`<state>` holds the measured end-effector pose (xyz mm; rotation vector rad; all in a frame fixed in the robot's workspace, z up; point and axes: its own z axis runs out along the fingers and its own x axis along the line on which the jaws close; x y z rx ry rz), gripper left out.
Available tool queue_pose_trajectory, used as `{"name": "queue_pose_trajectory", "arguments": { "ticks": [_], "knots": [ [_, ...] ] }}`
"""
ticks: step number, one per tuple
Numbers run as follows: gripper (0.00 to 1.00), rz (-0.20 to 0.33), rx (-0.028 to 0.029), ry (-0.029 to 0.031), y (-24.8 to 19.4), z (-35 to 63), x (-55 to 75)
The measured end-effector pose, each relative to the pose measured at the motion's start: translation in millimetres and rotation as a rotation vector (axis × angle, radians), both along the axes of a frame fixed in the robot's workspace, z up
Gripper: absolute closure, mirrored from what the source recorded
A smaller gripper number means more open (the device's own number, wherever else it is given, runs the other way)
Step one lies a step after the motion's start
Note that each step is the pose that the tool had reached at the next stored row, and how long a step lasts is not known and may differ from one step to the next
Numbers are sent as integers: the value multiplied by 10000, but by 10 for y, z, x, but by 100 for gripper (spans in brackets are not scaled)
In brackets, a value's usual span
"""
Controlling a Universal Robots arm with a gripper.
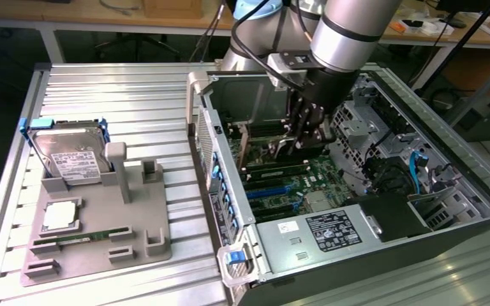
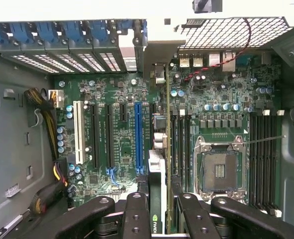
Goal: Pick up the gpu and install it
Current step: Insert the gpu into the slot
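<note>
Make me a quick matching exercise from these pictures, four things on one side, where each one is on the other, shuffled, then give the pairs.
Things:
1. thin black gpu card with brownish board
2. boxy silver hard drive with white label
3. slim green memory stick
4. long blue motherboard slot

Places:
A. lying flat on the grey fixture tray
B. clamped in the black gripper
C. standing upright in the tray
D. beside the held card, empty

Pairs: 1-B, 2-C, 3-A, 4-D

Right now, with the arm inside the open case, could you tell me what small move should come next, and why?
Probably a short, straight push toward the motherboard. The gripper holds the gpu edge-on between its fingers, standing just beside the blue slot, its bracket end near the rear slot covers. Whether it is already seated I cannot tell, so go gently.
</note>
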<state>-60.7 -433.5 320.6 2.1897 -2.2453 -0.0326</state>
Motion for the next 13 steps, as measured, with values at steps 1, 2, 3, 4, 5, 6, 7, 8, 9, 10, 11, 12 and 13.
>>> {"name": "queue_pose_trajectory", "arguments": {
  "ticks": [1,2,3,4,5,6,7,8,9,10,11,12,13],
  "knots": [
    [73,1,0,0,0,-8,0],
    [73,1,-1,0,0,-12,0],
    [73,2,0,0,0,-16,0],
    [73,3,0,0,0,-21,0],
    [73,4,0,0,0,-24,0],
    [73,6,-1,0,0,-28,0],
    [73,8,-1,0,0,-32,0],
    [73,11,-1,0,0,-35,0],
    [73,12,-1,0,0,-39,0],
    [73,15,-1,0,0,-42,0],
    [73,17,-1,0,0,-45,0],
    [73,20,-2,1,0,-49,0],
    [73,22,-2,0,0,-51,0]
  ]
}}
